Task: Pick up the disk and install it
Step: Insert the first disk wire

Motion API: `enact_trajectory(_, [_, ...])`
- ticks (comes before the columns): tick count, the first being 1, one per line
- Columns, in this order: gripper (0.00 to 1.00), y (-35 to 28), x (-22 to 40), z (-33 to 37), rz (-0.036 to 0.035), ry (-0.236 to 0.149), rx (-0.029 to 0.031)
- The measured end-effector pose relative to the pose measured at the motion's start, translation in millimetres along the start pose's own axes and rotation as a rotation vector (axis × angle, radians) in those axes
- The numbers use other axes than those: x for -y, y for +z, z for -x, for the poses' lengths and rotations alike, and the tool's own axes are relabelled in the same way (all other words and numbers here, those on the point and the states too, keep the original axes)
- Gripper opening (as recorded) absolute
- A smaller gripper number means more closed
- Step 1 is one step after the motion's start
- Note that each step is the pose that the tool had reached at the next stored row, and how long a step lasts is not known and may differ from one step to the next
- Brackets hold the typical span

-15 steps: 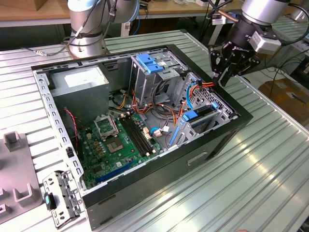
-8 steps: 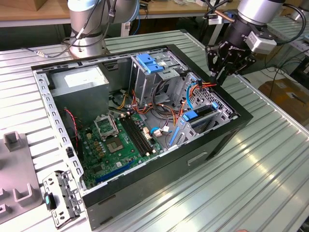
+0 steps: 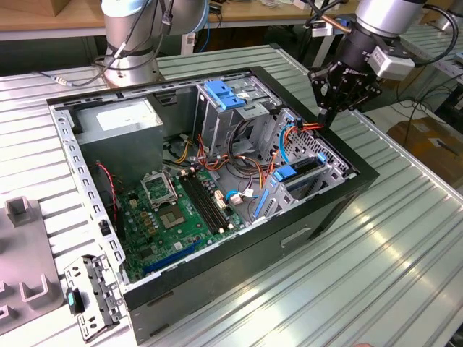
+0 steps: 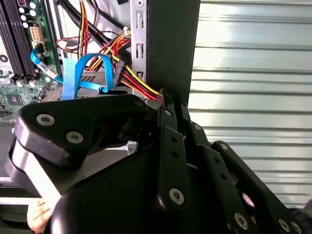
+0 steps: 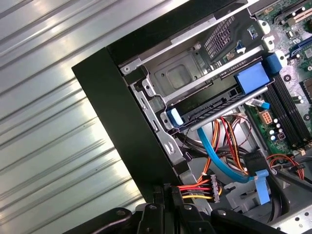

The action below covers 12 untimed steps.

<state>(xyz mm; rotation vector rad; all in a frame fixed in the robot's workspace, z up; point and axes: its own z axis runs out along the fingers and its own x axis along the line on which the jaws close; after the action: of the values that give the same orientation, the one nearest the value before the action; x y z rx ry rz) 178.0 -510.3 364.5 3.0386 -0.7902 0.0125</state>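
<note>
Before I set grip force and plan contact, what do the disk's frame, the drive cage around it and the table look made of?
The disk has a bright blue carrier frame, likely moulded plastic: saturated colour, soft sheen, rounded tabs. The drive cage looks like bare stamped sheet metal: matt grey, punched holes, folded edges. The table seems to be ribbed aluminium or steel: silvery, with streaky reflections along its grooves.

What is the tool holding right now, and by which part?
A power cable, by the wires near its connector: the tool holds it at the case's edge, and the disk sits in its bay.
</note>
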Motion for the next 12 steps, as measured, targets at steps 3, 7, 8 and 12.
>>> enact_trajectory(3, [0.17,-1.2,0.1,0.0,0.0006,0.0,-0.0003])
enact_trajectory(7, [0.17,-4.5,0.0,0.0,0.0005,0.0,-0.0002])
enact_trajectory(8, [0.17,-4.6,0.1,0.0,0.0003,0.0,-0.0001])
enact_trajectory(12, [0.17,-4.7,0.1,0.0,0.0006,0.0,-0.0003])
